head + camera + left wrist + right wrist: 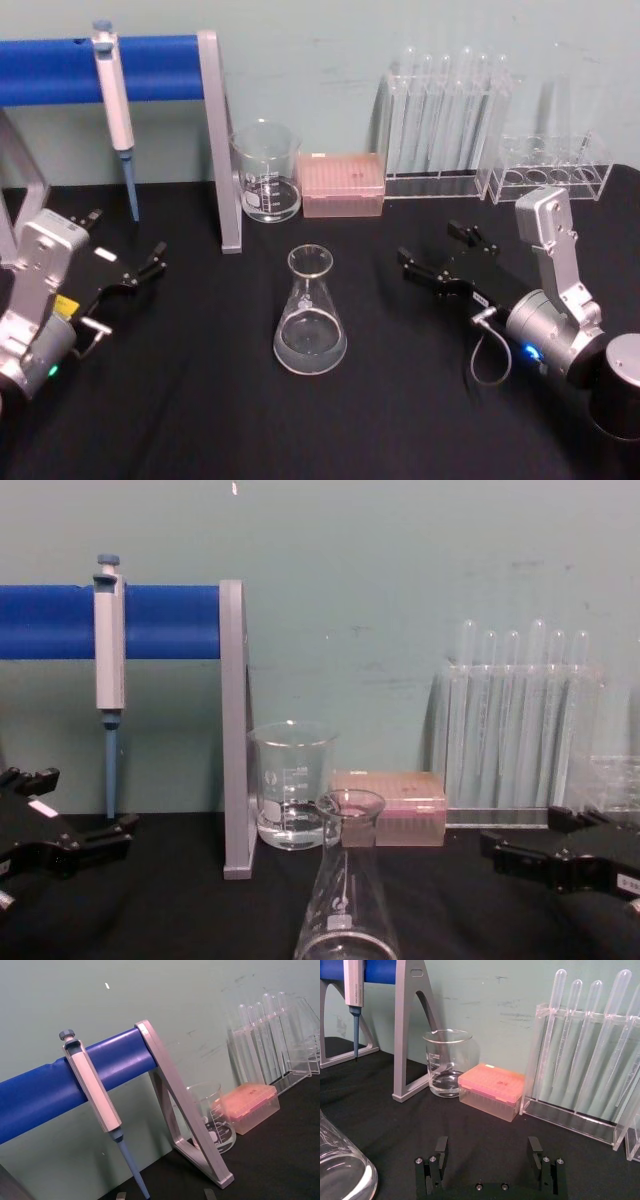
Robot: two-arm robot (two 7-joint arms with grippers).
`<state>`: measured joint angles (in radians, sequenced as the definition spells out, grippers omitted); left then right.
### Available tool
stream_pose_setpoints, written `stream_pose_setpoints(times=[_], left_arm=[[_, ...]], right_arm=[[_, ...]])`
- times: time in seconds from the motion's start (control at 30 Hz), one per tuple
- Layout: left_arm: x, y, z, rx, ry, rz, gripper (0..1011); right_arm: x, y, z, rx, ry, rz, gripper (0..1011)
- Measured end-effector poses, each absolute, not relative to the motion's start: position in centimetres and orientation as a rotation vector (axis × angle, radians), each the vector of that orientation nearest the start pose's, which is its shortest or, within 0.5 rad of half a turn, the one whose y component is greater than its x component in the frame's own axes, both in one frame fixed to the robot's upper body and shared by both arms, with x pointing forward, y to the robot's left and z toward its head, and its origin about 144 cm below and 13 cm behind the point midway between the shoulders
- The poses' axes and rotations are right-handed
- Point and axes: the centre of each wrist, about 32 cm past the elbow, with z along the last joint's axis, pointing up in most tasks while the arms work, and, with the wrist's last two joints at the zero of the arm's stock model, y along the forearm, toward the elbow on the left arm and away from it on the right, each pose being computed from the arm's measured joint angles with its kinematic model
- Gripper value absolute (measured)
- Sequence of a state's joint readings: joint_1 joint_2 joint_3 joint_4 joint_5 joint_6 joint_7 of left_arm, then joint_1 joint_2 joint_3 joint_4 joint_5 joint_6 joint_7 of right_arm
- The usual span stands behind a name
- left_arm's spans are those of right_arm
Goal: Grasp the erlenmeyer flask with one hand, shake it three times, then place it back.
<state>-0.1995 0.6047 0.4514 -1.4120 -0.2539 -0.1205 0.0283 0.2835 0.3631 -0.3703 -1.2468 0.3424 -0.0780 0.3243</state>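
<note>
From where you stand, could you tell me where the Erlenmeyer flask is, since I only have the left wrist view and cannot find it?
Observer: The erlenmeyer flask stands upright on the black table, in front of the beaker, with nothing gripping it.
Operator: Thank you. Is the right gripper near it?
Observer: The right gripper is held above the table to the flask's right, apart from it, with its jaws open.
Operator: And my left gripper?
Observer: The left gripper lies to the flask's left, also apart from it, with a gap between its fingertips.
Operator: Does the flask hold anything?
Observer: A shallow layer of clear liquid seems to sit in its base.
</note>
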Motion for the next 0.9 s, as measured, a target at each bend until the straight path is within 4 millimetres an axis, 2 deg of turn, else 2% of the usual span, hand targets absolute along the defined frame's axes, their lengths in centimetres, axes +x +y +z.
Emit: stream_pose_setpoints(times=[0.9], left_arm=[[48.86,30.97,113.98,0.304,-0.285,1.248,1001]], right_arm=[[52.3,-26.46,112.56,-0.126,-0.006,-1.024,1003]])
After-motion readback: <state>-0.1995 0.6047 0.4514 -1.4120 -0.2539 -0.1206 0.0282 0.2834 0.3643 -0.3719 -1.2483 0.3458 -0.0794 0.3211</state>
